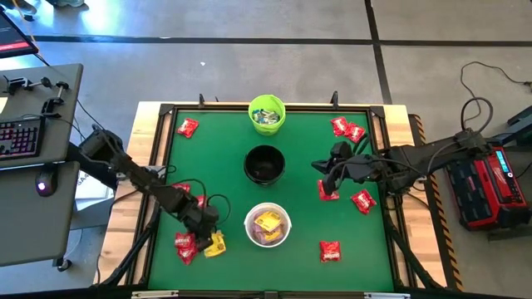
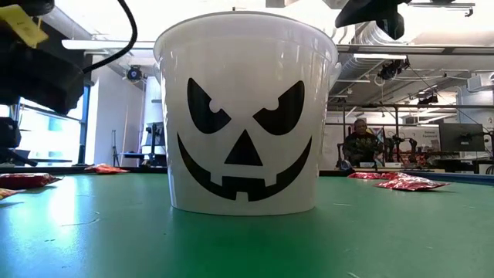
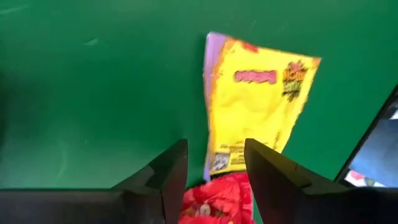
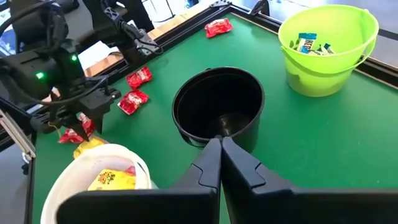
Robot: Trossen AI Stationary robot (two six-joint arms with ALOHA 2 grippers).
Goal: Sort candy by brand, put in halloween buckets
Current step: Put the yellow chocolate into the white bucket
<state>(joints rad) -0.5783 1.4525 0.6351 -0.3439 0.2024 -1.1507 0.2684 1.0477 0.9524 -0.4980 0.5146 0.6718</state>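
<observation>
Left gripper: my left gripper point(image 1: 209, 229) hangs over the near-left part of the green surface point(image 1: 216, 158), jaws parted, nothing between them.
Beneath left gripper: in the left wrist view a yellow candy packet point(image 3: 258, 109) lies flat on the surface, just beyond my fingers point(image 3: 171, 180); a red candy packet point(image 3: 217, 202) sits in line with the gap between them, its edge overlapping the yellow one. I cannot tell whether the fingers touch either.
Right gripper: my right gripper point(image 1: 331, 172) is closed, fingers pressed together and empty, over the right half of the surface, pointing toward the black bucket point(image 4: 217, 106).
Buckets: three stand in a line down the middle; lime green bucket point(image 1: 267, 114) at the far edge holding pale wrapped pieces, black bucket in the centre, white bucket point(image 1: 267, 225) nearest, holding yellow packets.
Loose candy: red packets point(image 1: 347, 129) lie at the far right, more beside and near my right gripper; one lies at the far left; a red pair point(image 1: 184, 245) lies near left.
Edges: the yellow packet lies near the surface's near-left border, by the dark frame rail point(image 1: 158, 183).
Open room: bare green lies between the black bucket and the left rail, and right of the white bucket.
</observation>
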